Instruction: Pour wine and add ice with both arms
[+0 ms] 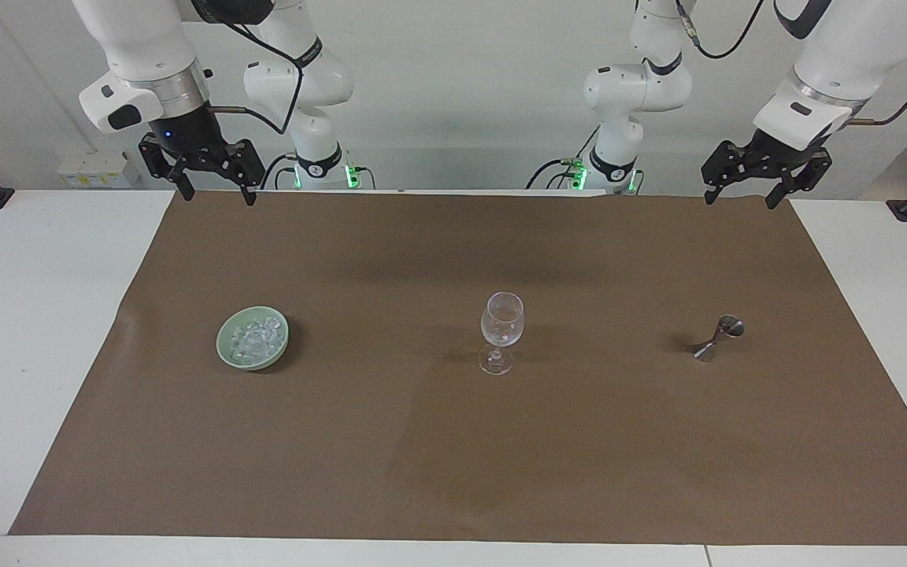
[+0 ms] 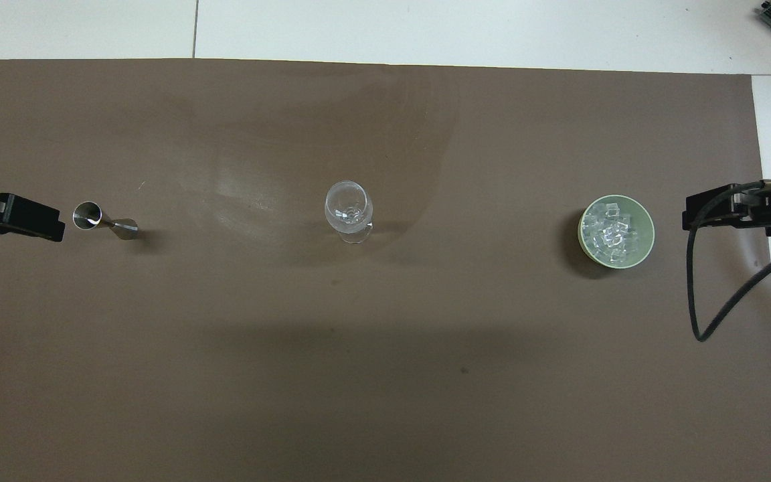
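Left hand point(image 1: 740, 198): raised over the mat's edge at its own end, fingers spread wide, holding nothing.
Right hand point(image 1: 217, 191): raised likewise at its end, wide, holding nothing.
Ice point(image 1: 257, 337): small glassy, whitish chunks heaped in a pale green bowl point(image 1: 227, 350) on the brown mat point(image 1: 453, 457).
Wine glass point(image 1: 501, 329): upright mid-desk, between bowl and steel jigger point(image 1: 717, 338).

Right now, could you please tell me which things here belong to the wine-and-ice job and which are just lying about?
For the job:
- ice in the green bowl
- wine glass, upright, mid-mat
- metal jigger
- left tool and right tool, both open and raised

Lying about:
- brown mat only
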Tool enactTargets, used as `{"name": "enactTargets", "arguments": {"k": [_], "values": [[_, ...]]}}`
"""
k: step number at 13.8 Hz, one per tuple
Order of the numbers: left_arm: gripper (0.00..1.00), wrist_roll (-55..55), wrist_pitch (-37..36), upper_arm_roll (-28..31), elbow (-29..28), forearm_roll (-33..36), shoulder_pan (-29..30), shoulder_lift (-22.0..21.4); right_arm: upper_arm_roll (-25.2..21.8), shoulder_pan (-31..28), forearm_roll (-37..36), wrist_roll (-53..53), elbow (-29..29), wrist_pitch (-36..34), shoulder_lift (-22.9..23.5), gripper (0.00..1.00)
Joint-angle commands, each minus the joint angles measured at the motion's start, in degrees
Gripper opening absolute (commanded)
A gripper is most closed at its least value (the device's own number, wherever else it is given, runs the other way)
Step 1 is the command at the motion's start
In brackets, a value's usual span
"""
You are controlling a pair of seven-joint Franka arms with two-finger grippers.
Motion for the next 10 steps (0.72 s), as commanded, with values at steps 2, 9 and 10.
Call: {"name": "enactTargets", "arguments": {"k": [2, 9, 10], "values": [[1.00, -0.27, 0.23, 0.58, -1.89, 1.17, -1.33, -1.55, 0.11, -0.11, 0.23, -0.67, -1.40, 0.29, -1.18, 1.00], [1.00, -0.79, 0.58, 0.23, -3.65, 0.91, -1.59, -2.61, 0.02, -0.11, 0.32, -0.67, -1.40, 0.29, -1.18, 1.00], [1.00, -2.19, 0.32, 0.23, -3.39, 0.56, -1.51, -2.61, 0.11, -0.11, 0.32, -0.67, -1.40, 0.29, -1.18, 1.00]]}}
